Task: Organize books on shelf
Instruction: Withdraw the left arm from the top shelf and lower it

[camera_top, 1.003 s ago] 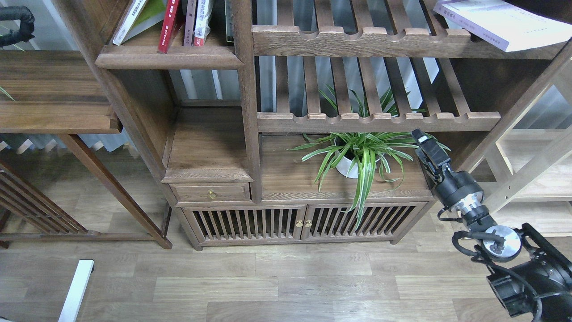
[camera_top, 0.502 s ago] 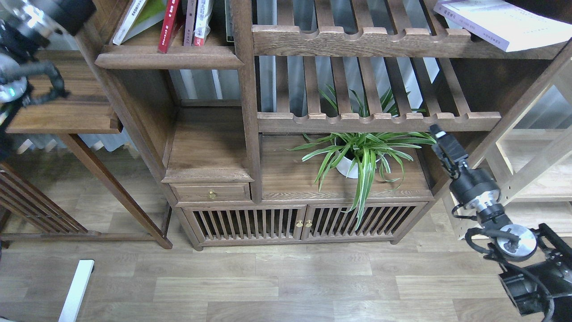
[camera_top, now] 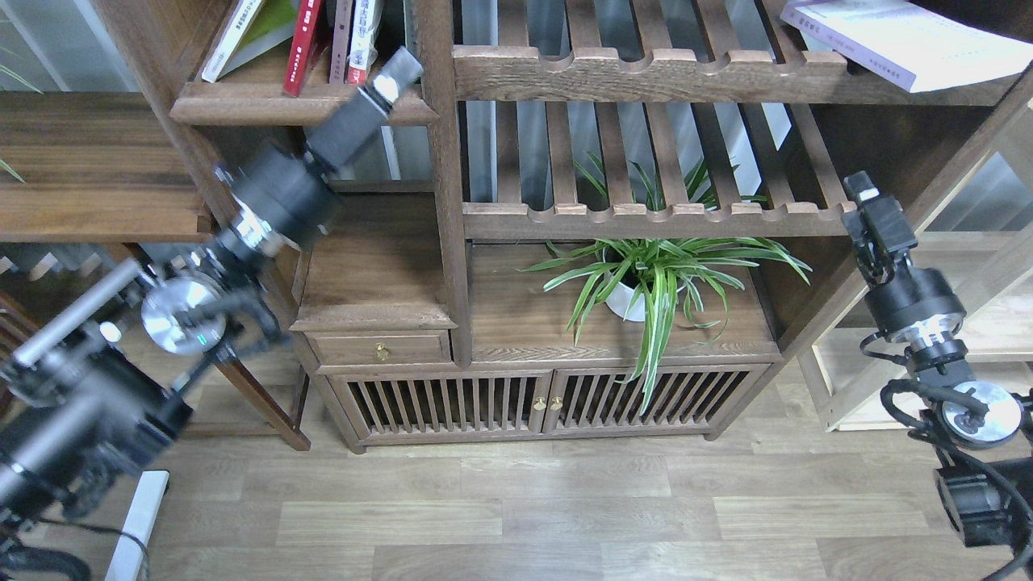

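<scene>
Several books (camera_top: 303,40) lean together on the dark shelf (camera_top: 266,105) at the top left. The left hand (camera_top: 395,73) is just in front of that shelf's right end; I cannot tell if it is spread. One plant (camera_top: 646,274) sits lower down. One pale book (camera_top: 904,40) lies flat at the top right. The right hand (camera_top: 867,198) is below it; I cannot tell its state.

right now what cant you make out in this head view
- Left gripper: blurred by motion, so open or shut cannot be told.
- Right gripper: small and dark, fingers not separable.
- Books on the shelf: tops cut off by the upper edge, spine text too small.
- Pale book: cut off by the top edge.
</scene>
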Controlling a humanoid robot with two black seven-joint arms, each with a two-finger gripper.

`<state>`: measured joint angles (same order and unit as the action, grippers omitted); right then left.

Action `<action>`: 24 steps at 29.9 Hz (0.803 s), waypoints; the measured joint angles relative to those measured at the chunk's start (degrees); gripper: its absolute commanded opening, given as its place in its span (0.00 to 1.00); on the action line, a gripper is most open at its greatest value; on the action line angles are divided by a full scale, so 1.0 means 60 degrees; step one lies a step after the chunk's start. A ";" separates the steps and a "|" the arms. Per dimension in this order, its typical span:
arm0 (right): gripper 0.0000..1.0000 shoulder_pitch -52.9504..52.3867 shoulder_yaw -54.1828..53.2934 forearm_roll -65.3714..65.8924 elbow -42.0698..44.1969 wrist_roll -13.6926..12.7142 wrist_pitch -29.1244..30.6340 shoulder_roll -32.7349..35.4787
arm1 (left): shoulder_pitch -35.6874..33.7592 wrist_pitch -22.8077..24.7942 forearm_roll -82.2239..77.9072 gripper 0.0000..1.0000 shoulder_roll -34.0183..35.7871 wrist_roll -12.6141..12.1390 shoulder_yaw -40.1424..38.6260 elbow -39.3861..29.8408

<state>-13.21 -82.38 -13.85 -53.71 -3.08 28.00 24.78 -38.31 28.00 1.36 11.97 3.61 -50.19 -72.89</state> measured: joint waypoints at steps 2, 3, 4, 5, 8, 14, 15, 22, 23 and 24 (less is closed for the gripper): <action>0.93 -0.0001 -0.0010 -0.0178 -0.0083 0.0000 0.0000 0.0077 | 0.0329 0.0000 -0.0036 0.99 -0.0389 -0.0064 0.0071 -0.0150; 0.93 -0.0011 -0.0014 -0.0223 -0.0110 0.0000 0.0000 0.0102 | 0.0471 0.0000 -0.0048 0.99 -0.0569 -0.0119 0.0113 -0.0266; 0.93 -0.0021 -0.0021 -0.0244 -0.0133 0.0001 0.0000 0.0117 | 0.0680 0.0000 -0.0054 0.99 -0.0783 -0.0211 0.0161 -0.0391; 0.93 -0.0027 -0.0035 -0.0258 -0.0161 0.0009 0.0000 0.0134 | 0.0890 0.0000 -0.0060 0.99 -0.0949 -0.0325 0.0198 -0.0461; 0.93 -0.0033 -0.0081 -0.0261 -0.0230 0.0026 0.0000 0.0202 | 0.1641 0.0000 -0.0069 0.99 -0.1279 -0.0632 0.0273 -0.0517; 0.94 -0.0032 -0.0180 -0.0219 -0.0289 0.0028 0.0000 0.0474 | 0.2515 0.0000 -0.0081 0.99 -0.1307 -0.0967 0.0737 -0.0517; 0.94 -0.0032 -0.0187 -0.0216 -0.0288 0.0028 0.0000 0.0548 | 0.2597 0.0000 -0.0081 0.99 -0.1296 -0.0979 0.0781 -0.0516; 0.95 -0.0253 -0.0217 -0.0226 -0.0186 0.0057 0.0000 0.1091 | 0.3114 0.0000 -0.0088 0.99 -0.1246 -0.0997 0.0850 -0.0477; 0.95 -0.0297 -0.0217 -0.0231 -0.0166 0.0063 0.0000 0.1133 | 0.3180 0.0000 -0.0091 0.99 -0.1241 -0.0997 0.0850 -0.0456; 0.95 -0.0354 -0.0217 -0.0232 -0.0136 0.0068 0.0000 0.1170 | 0.3240 0.0000 -0.0093 0.99 -0.1237 -0.0997 0.0849 -0.0430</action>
<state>-15.34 -83.68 -15.24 -54.53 -2.67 28.00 31.80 -18.87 28.00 0.81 4.55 -2.37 -45.09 -75.47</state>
